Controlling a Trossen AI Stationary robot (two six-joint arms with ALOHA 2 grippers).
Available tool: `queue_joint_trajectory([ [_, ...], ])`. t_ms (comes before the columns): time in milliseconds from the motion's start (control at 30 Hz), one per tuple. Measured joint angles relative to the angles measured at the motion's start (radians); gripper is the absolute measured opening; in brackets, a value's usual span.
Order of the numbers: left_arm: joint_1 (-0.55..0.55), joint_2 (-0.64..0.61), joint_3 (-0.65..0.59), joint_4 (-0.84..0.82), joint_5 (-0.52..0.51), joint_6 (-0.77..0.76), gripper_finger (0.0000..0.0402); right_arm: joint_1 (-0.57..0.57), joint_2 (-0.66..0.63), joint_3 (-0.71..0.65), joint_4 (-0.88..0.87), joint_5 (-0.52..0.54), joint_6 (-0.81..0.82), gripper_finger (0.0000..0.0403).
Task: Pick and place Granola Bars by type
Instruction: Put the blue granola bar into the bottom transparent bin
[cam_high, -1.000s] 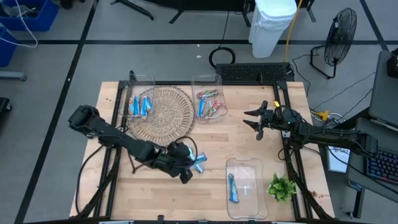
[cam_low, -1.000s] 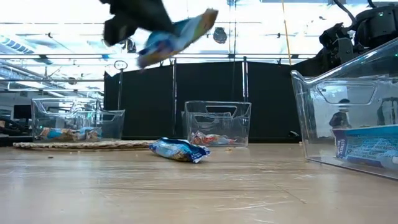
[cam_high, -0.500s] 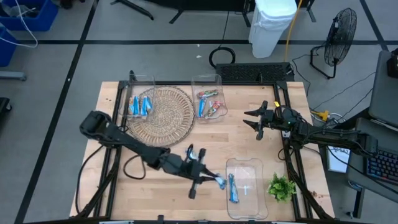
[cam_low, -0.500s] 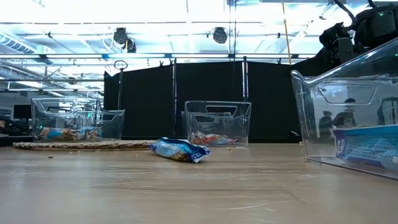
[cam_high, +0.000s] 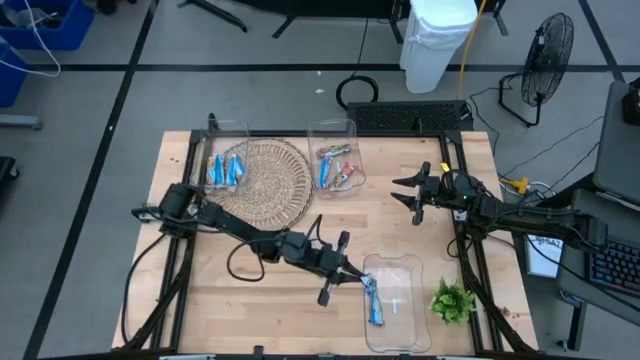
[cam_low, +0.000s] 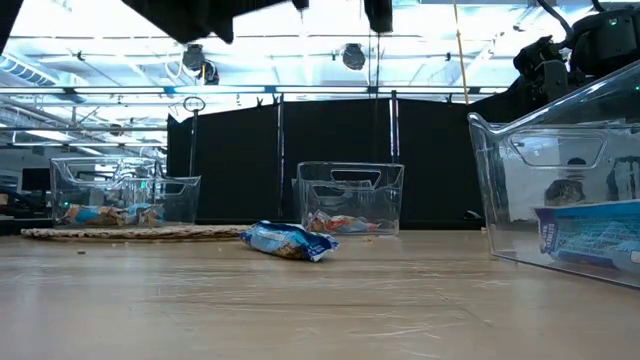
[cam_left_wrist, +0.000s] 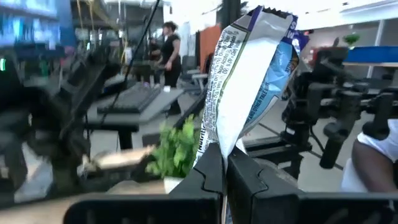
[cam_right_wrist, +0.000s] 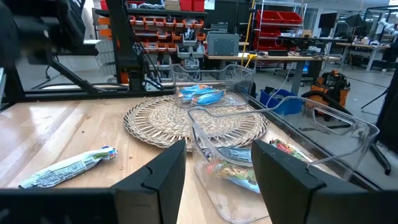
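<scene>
Left gripper (cam_high: 352, 283): clenched on a blue granola bar (cam_left_wrist: 249, 93), at the near bin's (cam_high: 396, 262) rim.
Right gripper (cam_high: 411, 195): released, near the table's (cam_high: 180, 300) right edge.

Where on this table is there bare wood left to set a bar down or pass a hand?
Free: the near-left corner of the table, and the stretch between the far-middle bin and the waiting right gripper. Crowded: the far-left bin beside the woven mat, and the near bin, where the left gripper holds a blue granola bar by the sprig.
</scene>
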Motion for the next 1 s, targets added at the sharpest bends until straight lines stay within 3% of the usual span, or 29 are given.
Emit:
queue_joint_trajectory([
  [267,0.047,0.055,0.031,-0.042,-0.032,-0.141,0.0005,0.000,0.000,0.000,0.000,0.000,0.000,0.0174],
  [600,0.055,0.052,0.295,-0.621,-0.026,-0.105,0.0005,0.000,0.000,0.000,0.000,0.000,0.000,0.0174],
  [1000,0.029,0.054,0.296,-0.632,-0.028,-0.040,0.0005,0.000,0.000,0.000,0.000,0.000,0.000,0.0174],
])
